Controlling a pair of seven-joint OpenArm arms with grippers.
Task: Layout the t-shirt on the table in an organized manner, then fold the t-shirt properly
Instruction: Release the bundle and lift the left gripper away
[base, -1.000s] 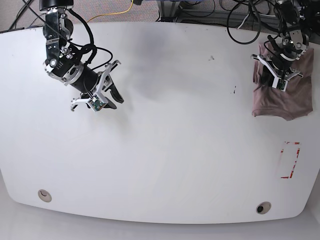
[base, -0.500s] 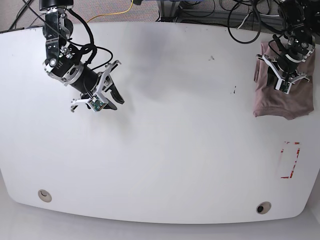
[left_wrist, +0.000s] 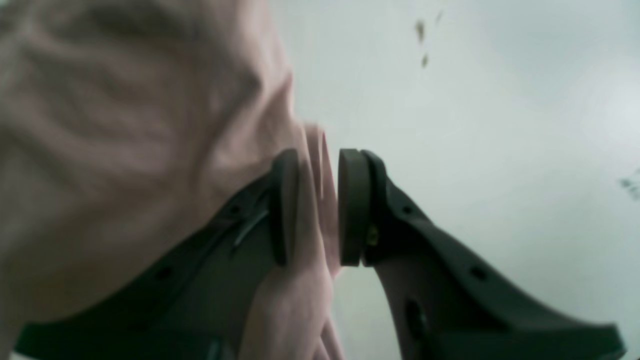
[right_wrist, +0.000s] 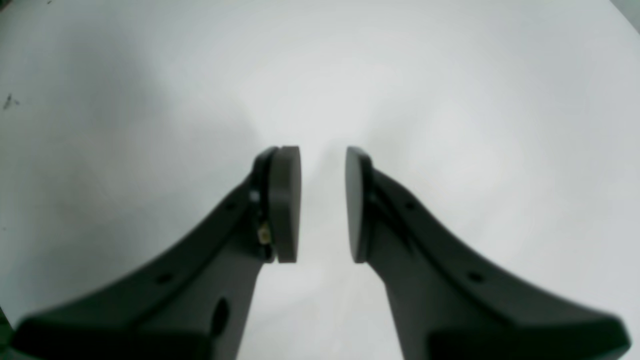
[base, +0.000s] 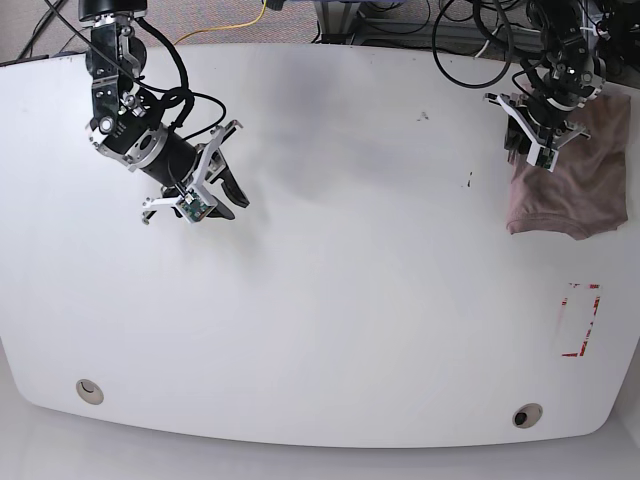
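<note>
Left wrist view: left gripper (left_wrist: 314, 205) has its pads apart, astride the edge of the t-shirt (left_wrist: 125, 125). The bulk of the fabric lies to the picture's left of the gripper; bare white surface (left_wrist: 500, 125) lies to its right. Picture is blurred, so which seam or hem is between the pads cannot be told.

Right wrist view: right gripper (right_wrist: 322, 205) is spread, nothing between its pads, only surface (right_wrist: 450, 75) below. No fabric in sight.

Base view: t-shirt (base: 565, 195) sits bunched in a compact heap at the surface's far corner, picture right. Left gripper (base: 533, 135) is at the heap's inner upper edge. Right gripper (base: 190, 200) is well apart, across the surface (base: 350, 300).

Judgement: left arm is nearer by far; pulling toward the open middle should draw the heap out.
</note>
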